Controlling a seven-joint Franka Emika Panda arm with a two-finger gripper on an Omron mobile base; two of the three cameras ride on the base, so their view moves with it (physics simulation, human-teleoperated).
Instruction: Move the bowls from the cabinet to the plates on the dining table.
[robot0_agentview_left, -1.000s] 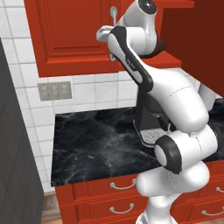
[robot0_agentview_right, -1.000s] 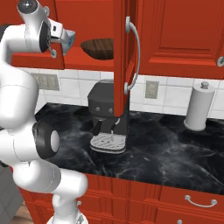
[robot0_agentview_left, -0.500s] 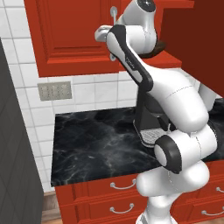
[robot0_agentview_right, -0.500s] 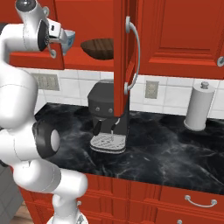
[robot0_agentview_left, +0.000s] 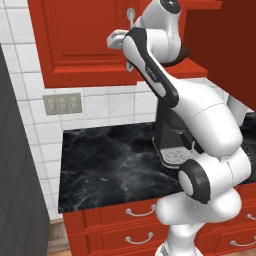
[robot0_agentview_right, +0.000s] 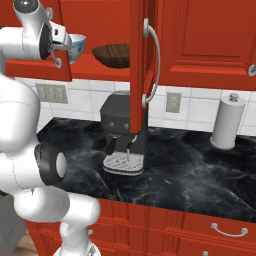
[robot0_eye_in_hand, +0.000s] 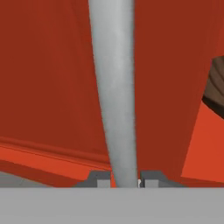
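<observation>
The red cabinet (robot0_agentview_left: 80, 45) hangs above the counter. My gripper (robot0_eye_in_hand: 124, 179) is up at its left door, and the door's long silver handle (robot0_eye_in_hand: 116, 87) runs between my two fingertips, which press close on both sides. In the left base view the gripper (robot0_agentview_left: 119, 40) sits at that handle (robot0_agentview_left: 131, 12). On the red shelf (robot0_agentview_right: 100, 67) stand the white, blue-patterned bowl (robot0_agentview_right: 76, 46), right beside my hand, and the dark wooden bowl (robot0_agentview_right: 112, 54), whose edge also shows in the hand view (robot0_eye_in_hand: 216, 87). The plates and the dining table are out of view.
The cabinet's right door (robot0_agentview_right: 140, 80) swings out edge-on with its handle (robot0_agentview_right: 154, 60) facing me. Below it a black coffee machine (robot0_agentview_right: 122, 135) stands on the black marble counter (robot0_agentview_right: 195, 175). A paper towel roll (robot0_agentview_right: 227, 122) is at the right, a dark tall unit (robot0_agentview_left: 20, 175) at the left.
</observation>
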